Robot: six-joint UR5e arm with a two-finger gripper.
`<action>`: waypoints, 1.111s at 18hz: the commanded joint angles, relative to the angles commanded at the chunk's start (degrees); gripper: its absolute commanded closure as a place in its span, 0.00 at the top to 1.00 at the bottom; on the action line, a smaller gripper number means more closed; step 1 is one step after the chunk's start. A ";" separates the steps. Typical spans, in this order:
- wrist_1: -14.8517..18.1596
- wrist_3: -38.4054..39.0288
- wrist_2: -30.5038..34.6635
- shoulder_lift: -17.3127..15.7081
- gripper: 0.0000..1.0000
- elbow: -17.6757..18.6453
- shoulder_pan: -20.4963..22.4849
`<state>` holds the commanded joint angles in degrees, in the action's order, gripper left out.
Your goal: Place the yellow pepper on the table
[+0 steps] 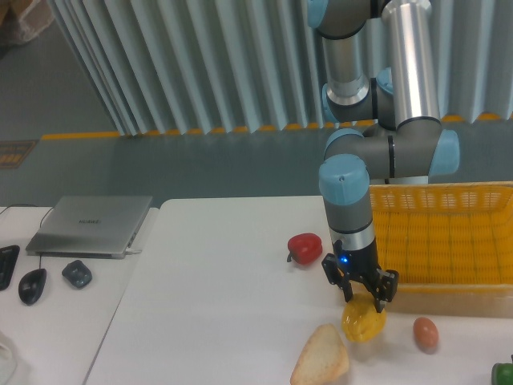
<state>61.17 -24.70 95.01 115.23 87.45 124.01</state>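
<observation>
Grey ribbed wall panels stand behind the white surface. The claw points straight down, its two dark fingers clamped on the top of the yellow pepper, which sits directly beneath it, low over the surface, just beside the orange mesh basket. The pepper looks glossy, lobed and rounded, between the bread wedge and a brown egg

Above the desk, the pepper hangs near the front edge, directly under the gripper. The bread wedge lies just left and nearer, an egg to its right. The basket stands behind right, another pepper farther left.
</observation>
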 joint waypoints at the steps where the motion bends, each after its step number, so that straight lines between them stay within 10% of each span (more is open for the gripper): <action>1: -0.09 0.00 0.44 0.00 1.00 0.09 0.09; 9: 0.61 -2.89 1.67 -1.40 1.00 -0.52 -0.09; 20: 15.64 -25.45 3.43 -9.57 1.00 -2.19 0.88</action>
<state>76.81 -50.15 98.43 105.65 85.25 124.89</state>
